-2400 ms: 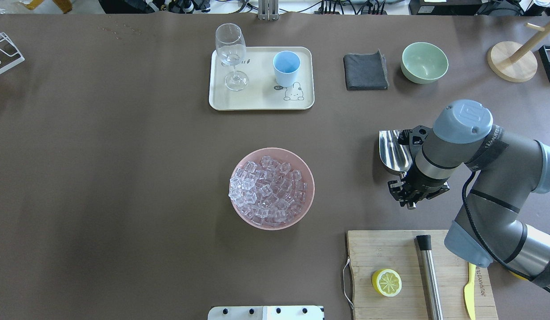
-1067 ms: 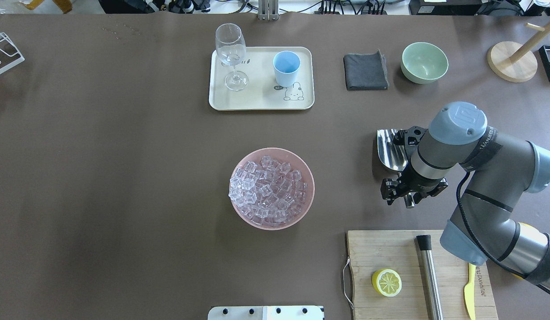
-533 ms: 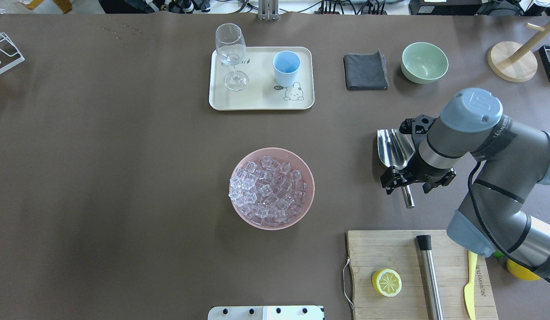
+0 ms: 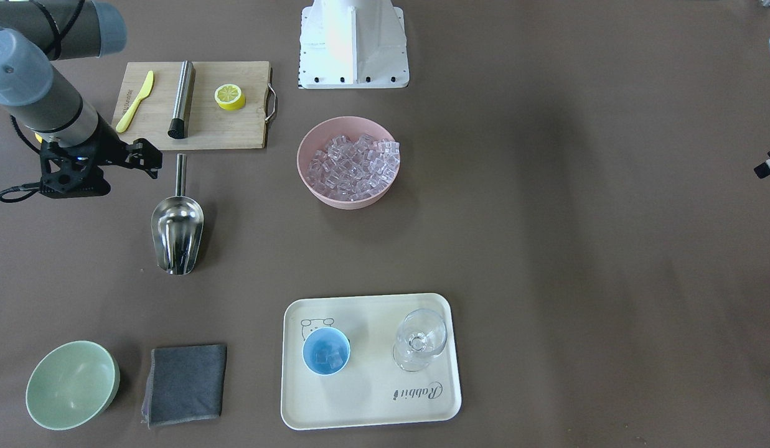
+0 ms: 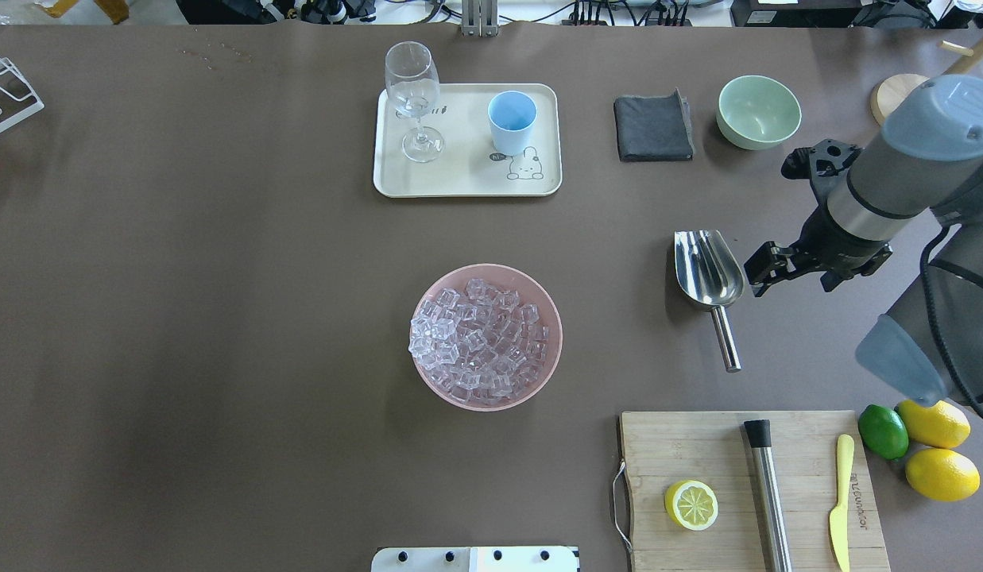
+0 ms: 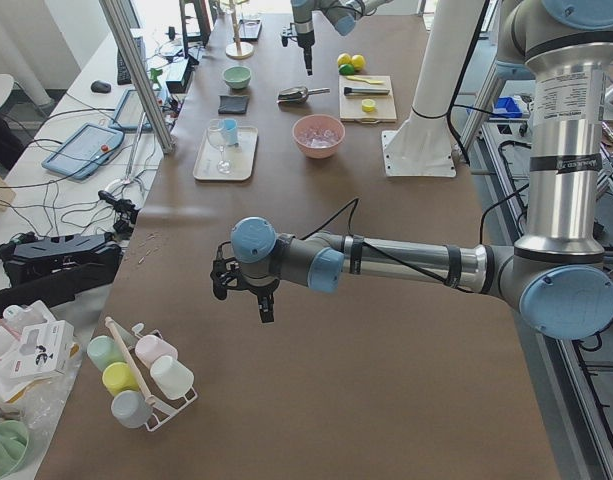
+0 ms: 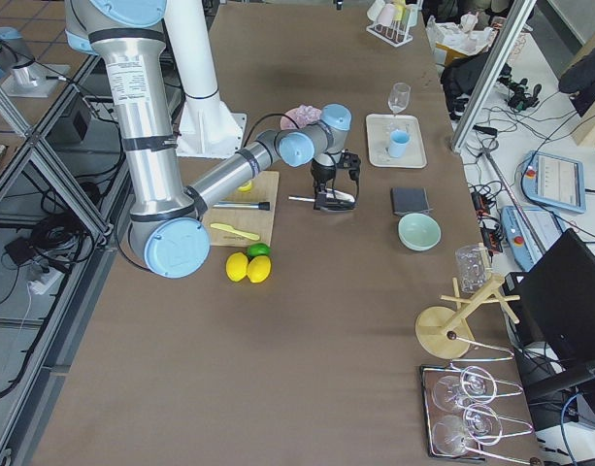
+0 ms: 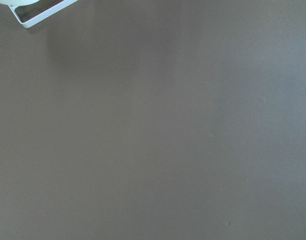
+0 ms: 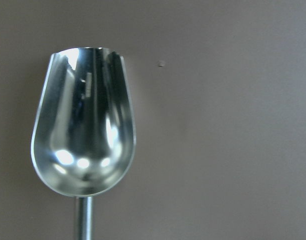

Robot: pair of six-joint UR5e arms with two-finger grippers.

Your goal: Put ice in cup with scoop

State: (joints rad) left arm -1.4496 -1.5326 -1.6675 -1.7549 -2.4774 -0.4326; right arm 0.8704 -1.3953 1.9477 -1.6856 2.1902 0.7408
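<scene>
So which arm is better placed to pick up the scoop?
Right. The right gripper is just beside the scoop lying on the table; the left gripper is far away, over bare table at the other end.

We've got a brown matte tabletop (image 5: 221,318), aluminium frame posts (image 6: 138,75), a white side desk (image 6: 86,110) strewn with cables, and bare floor (image 7: 16,349). Lighting is even.

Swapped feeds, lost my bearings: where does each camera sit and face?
Front-facing: across the table, facing the robot's base; right arm at left.
Overhead: behind the robot, looking down; right arm at right.
Exterior left: along table from left end; left arm near.
Exterior right: along table from right end; right arm near.
Left wrist: bare table; no fingers.
Right wrist: down onto the scoop; no fingers.
Front-facing and overhead share scoop, cup, ice.
</scene>
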